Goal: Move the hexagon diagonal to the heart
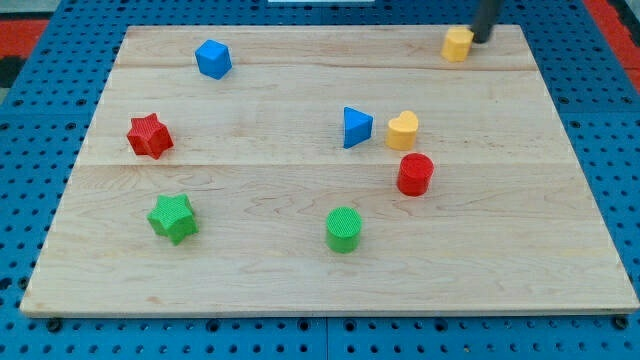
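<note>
The yellow hexagon (457, 44) lies near the view's top right edge of the wooden board (300, 270). My tip (478, 40) stands just right of it, touching or almost touching its right side. The yellow heart (403, 130) lies near the board's middle, below and left of the hexagon. A blue triangle (356, 127) sits just left of the heart, and a red cylinder (415, 174) just below it.
A blue cube-like block (213, 59) lies at the top left. A red star (149, 136) is at the left, a green star (173, 218) at the lower left, and a green cylinder (343, 229) at the bottom middle. Blue pegboard surrounds the board.
</note>
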Tool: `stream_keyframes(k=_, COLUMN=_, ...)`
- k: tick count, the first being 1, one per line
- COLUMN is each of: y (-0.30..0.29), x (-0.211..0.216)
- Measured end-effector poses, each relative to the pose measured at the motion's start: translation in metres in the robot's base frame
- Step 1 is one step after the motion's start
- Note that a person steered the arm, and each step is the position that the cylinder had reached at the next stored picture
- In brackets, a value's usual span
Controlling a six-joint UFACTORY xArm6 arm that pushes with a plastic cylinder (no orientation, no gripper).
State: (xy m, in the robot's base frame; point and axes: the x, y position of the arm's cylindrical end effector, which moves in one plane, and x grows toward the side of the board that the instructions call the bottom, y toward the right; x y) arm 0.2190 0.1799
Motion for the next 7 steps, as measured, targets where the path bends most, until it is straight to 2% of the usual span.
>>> stream_keyframes(k=1, y=-0.04, x=0.032)
stream_keyframes(k=2, y=-0.023, x=0.038)
stream_keyframes(k=3, y=0.021, x=0.052)
stream_keyframes(k=5, y=-0.105, x=0.065)
stream_keyframes(k=6, y=-0.109, x=0.066)
stream_keyframes(k=7, y=-0.116, x=0.019)
